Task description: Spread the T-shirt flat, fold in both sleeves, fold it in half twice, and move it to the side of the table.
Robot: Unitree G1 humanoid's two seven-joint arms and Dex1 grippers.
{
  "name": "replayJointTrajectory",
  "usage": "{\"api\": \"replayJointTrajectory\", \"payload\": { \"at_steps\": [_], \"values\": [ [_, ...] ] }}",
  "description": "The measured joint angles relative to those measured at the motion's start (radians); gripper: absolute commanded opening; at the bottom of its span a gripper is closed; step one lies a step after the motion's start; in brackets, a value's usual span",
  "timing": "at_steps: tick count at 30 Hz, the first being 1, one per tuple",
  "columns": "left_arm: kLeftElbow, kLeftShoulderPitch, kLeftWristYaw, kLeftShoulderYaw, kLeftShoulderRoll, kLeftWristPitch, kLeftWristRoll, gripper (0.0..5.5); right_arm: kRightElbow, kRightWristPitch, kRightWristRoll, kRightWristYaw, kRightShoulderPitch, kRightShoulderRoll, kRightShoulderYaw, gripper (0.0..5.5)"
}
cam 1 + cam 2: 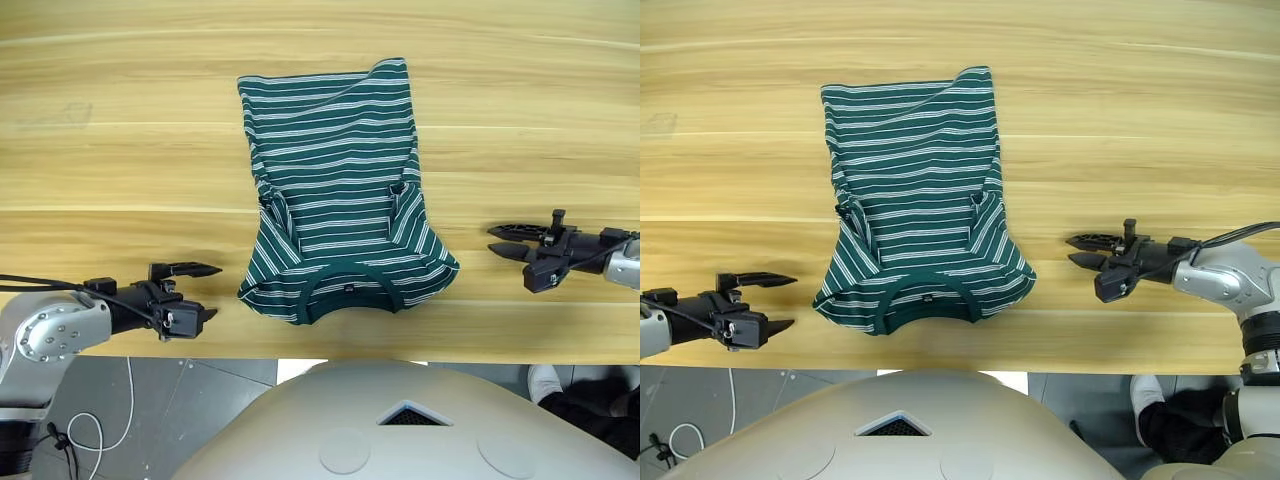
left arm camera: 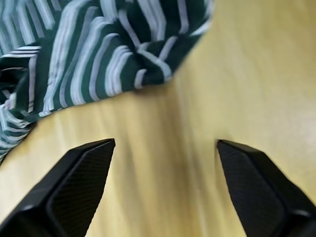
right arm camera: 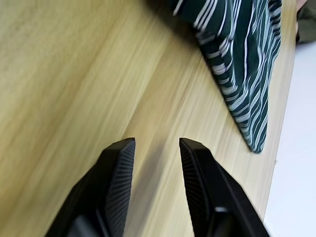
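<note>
Your T-shirt [image 1: 340,180], dark green with thin white stripes, lies on the wooden table [image 1: 120,150] roughly in the middle, straight ahead of you. Its collar [image 1: 350,283] faces the near edge and its hem runs along the far side. The near, shoulder end is wider than the far end. Both sleeves look turned in over the body, each ending in a small pucker about halfway along a side edge. The far right corner of the hem [image 1: 392,68] curls up a little, so the far edge is not quite straight. The near edge of the shirt sits close to the table's near edge without hanging over it.

Your left gripper [image 1: 215,291] hangs at the near left, just beside the shirt's near left shoulder but not touching it. Its fingers [image 2: 79,182] stand wide apart with only bare wood between them. In the left wrist view the striped cloth lies just beyond the tips.

Your right gripper [image 1: 491,239] is out to the right of the shirt, level with the shoulder end and clearly apart from the cloth. Its fingers [image 3: 118,177] are only narrowly parted and hold nothing. They point left toward the shirt. In the right wrist view the shirt's near right corner [image 3: 247,113] lies ahead of the tips, with a stretch of table between.
</note>
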Motion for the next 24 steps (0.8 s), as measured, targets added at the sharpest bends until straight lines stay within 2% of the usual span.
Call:
{"api": "replayJointTrajectory", "payload": {
  "at_steps": [9,20,24],
  "values": [
    [0.014,-0.086,0.075,-0.154,-0.042,-0.037,-0.019,3.86,-0.064,0.022,0.077,-0.012,0.007,0.036,0.096,1.67],
    [0.027,-0.121,0.128,-0.228,-0.044,-0.043,-0.019,3.86,-0.093,0.058,0.124,0.003,0.011,0.036,0.133,1.67],
    [0.046,-0.151,0.146,-0.263,-0.045,-0.05,-0.018,3.21,-0.095,0.063,0.126,0.003,0.011,0.036,0.135,1.7]
  ]
}}
